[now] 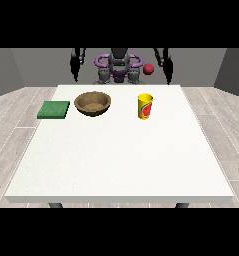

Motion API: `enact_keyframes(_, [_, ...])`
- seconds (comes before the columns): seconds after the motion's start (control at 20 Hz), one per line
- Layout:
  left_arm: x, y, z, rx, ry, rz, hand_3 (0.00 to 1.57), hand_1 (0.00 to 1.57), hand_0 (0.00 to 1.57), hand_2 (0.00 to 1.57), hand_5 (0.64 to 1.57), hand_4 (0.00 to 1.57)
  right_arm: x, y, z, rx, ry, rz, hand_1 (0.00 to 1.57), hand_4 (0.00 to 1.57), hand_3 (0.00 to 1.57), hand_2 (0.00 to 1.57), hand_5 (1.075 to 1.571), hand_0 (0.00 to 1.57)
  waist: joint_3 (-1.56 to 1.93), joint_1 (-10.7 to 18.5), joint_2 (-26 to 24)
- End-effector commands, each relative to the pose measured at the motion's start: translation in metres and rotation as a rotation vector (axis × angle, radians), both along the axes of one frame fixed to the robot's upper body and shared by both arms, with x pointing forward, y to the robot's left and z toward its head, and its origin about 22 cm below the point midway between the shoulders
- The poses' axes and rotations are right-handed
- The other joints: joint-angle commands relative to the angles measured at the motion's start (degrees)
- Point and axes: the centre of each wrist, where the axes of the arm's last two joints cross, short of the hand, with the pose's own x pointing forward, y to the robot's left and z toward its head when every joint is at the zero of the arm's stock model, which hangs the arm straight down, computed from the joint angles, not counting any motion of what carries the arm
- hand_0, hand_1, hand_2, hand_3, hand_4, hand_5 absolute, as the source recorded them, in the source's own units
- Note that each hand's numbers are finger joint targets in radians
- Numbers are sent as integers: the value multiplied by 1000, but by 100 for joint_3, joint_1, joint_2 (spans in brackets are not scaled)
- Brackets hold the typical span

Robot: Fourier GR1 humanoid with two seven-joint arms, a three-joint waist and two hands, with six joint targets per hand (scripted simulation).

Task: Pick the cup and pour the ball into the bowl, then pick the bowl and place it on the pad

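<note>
A yellow cup (145,106) with a red mark stands upright on the white table (121,160), right of centre at the far side. A red ball (149,69) shows in the air above the cup, in front of the robot's body and apart from the cup. A brown bowl (93,103) sits left of the cup, and a green pad (54,109) lies flat left of the bowl. The hand at the view's left (75,72) and the hand at the view's right (168,74) hang down behind the table's far edge, fingers straight, holding nothing.
The robot's torso (119,67) stands behind the middle of the far edge. The table's near half is bare white surface. Wooden floor surrounds the table on every side.
</note>
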Motion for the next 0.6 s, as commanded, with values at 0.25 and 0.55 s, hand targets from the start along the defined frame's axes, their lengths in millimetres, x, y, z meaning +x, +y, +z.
enact_keyframes(0.25, [6, 5, 38, 35, -56, -32, 0, 0, 0, 0, 1535, 0, 1, -15, 32, -66, -9, -7, 0, 1058, 305, 0, 1571, 0, 102, -114, -1633])
enact_keyframes(0.55, [22, -44, 82, -371, -1, -98, 0, 0, 0, 0, 1541, 0, 5, 84, 71, 145, 88, 86, 0, 783, 0, 0, 1571, 0, 124, 176, -3045])
